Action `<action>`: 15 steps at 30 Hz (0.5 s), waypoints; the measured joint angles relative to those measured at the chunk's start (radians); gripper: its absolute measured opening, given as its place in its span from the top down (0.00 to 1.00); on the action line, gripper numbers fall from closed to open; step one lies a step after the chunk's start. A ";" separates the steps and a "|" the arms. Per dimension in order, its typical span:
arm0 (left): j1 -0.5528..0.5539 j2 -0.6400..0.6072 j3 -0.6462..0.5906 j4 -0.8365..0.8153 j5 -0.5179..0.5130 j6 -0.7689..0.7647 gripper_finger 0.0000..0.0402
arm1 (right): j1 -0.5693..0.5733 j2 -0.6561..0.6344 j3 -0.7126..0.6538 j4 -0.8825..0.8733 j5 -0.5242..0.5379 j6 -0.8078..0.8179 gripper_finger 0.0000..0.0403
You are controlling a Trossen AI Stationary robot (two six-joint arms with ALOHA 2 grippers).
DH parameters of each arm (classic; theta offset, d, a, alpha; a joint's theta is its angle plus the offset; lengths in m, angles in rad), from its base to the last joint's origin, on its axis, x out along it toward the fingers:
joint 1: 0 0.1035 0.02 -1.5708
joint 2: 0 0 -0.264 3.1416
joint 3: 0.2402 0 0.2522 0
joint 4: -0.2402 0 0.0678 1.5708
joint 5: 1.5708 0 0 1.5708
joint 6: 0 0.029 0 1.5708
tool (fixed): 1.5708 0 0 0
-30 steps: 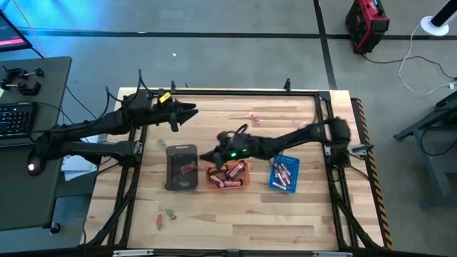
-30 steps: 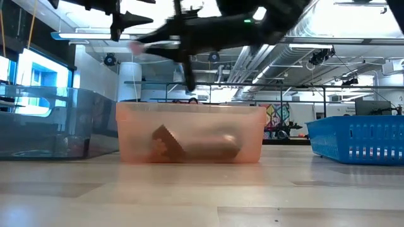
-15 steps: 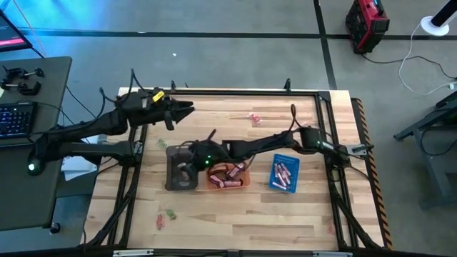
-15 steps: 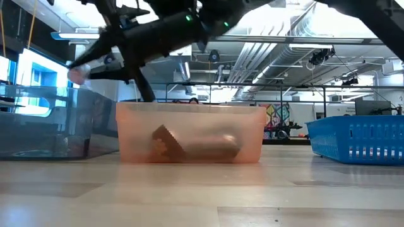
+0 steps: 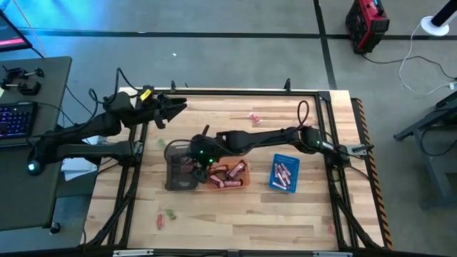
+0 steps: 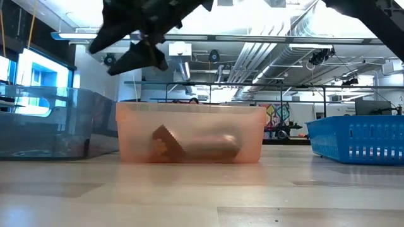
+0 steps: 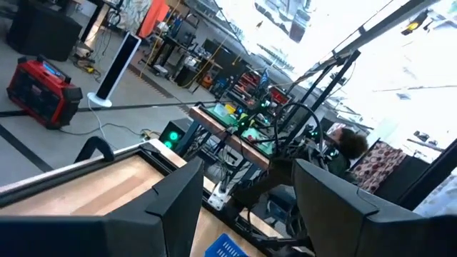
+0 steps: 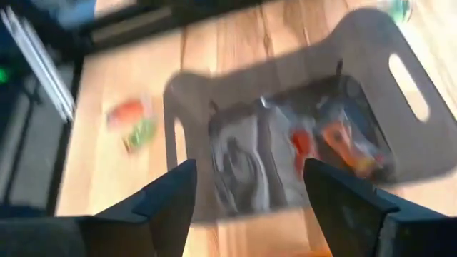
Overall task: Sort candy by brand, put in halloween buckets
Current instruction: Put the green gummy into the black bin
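Note:
Three buckets stand in a row mid-table: a dark grey one (image 5: 181, 170), an orange one (image 5: 228, 175) and a blue one (image 5: 284, 173). Each holds candy: pink and red pieces in the grey bucket (image 8: 314, 143), reddish-brown bars in the orange bucket. My right gripper (image 5: 187, 153) hangs open above the grey bucket (image 8: 246, 196), with nothing between its fingers. My left gripper (image 5: 177, 107) hovers open at the table's far left (image 7: 246, 214), holding nothing.
Loose candy lies on the table: a pink piece (image 5: 253, 118) at the far side, a green one (image 5: 161, 143) beside the grey bucket, and red and green pieces (image 5: 166, 214) near the front left. A black frame (image 5: 335, 164) runs along the table's edges.
My right gripper has swung toward the table's left, from above the orange bucket to above the grey one. It has opened, and the pink piece it carried is gone from its fingertips. My left gripper has drawn back a little toward the table's left edge.

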 joint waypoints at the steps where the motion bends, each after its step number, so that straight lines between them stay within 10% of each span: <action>1: 0.000 0.000 0.000 0.000 0.000 -0.011 0.49 | 0.000 0.000 0.009 -0.040 -0.004 -0.023 0.38; 8: 0.000 0.016 0.000 -0.002 -0.002 -0.008 0.49 | 0.002 -0.099 -0.083 -0.331 0.093 -0.189 0.37; 15: -0.001 0.077 0.002 -0.013 0.059 0.006 0.49 | -0.038 -0.453 -0.572 -0.218 0.096 -0.083 0.37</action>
